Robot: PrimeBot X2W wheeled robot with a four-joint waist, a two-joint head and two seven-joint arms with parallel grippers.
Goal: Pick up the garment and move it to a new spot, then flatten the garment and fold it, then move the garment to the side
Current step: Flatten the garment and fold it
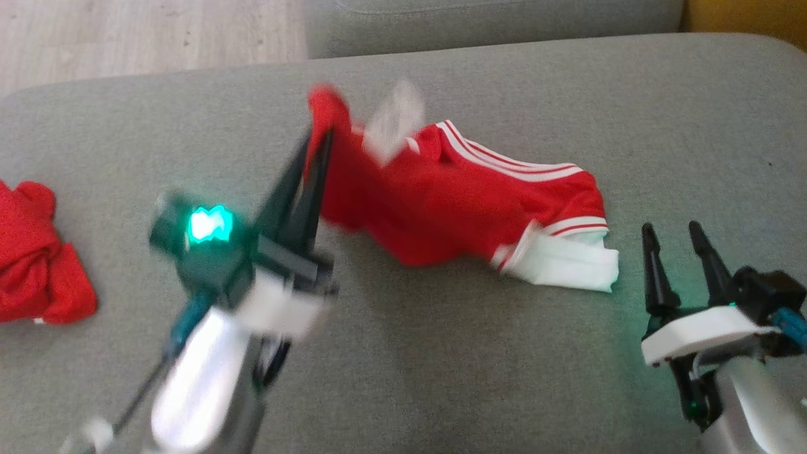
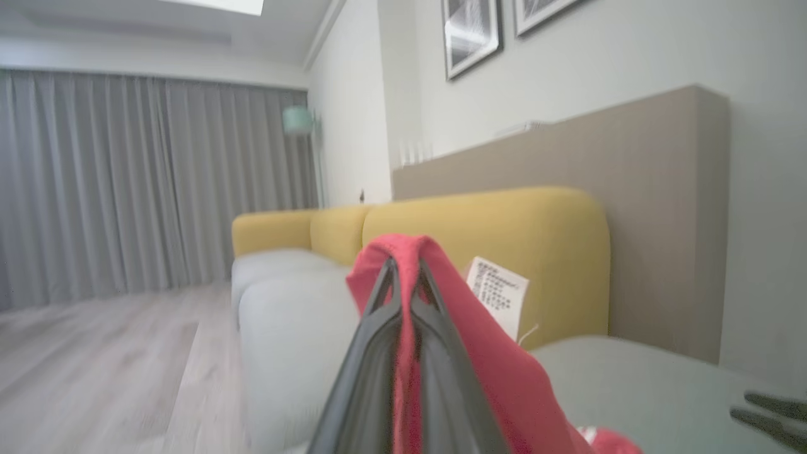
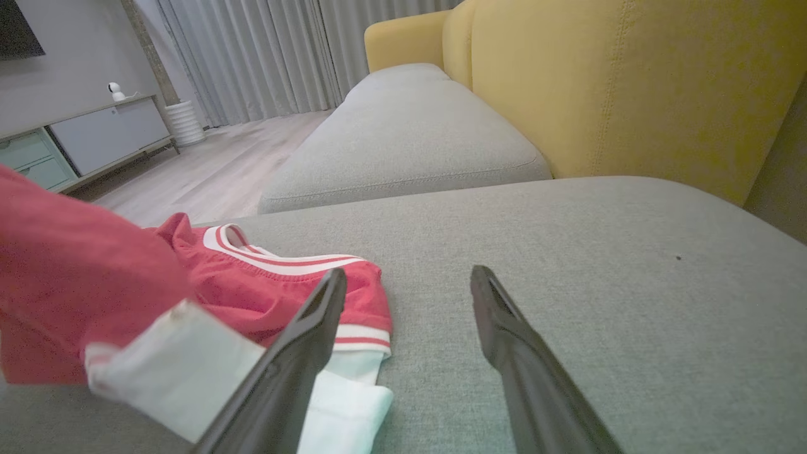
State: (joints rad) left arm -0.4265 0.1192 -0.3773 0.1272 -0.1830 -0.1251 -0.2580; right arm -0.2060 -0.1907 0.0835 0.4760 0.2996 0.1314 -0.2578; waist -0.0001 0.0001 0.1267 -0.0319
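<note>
On the grey sofa cushion [image 1: 441, 366], toward twelve o'clock of the head view, the red garment [image 1: 454, 208] is found partly lifted; its ten o'clock corner is pinched in the clenched left hand [image 1: 318, 144] and raised off the fabric, while the rest is draped down toward four o'clock and lies on the cushion; the flattening is judged to be under way, and the folding and the setting aside are left to be done; the right hand [image 1: 670, 228] is held released, jaws apart, near the garment's four o'clock end but apart from it; the garment is seen to be bright red and rumpled, trimmed with white stripes along one edge and ended by a white cuff [image 1: 567, 265]; a white care label [image 1: 394, 123] is turned outward near the gripped corner; a second red heap [image 1: 38, 265] is seen at nine o'clock, well apart.
</note>
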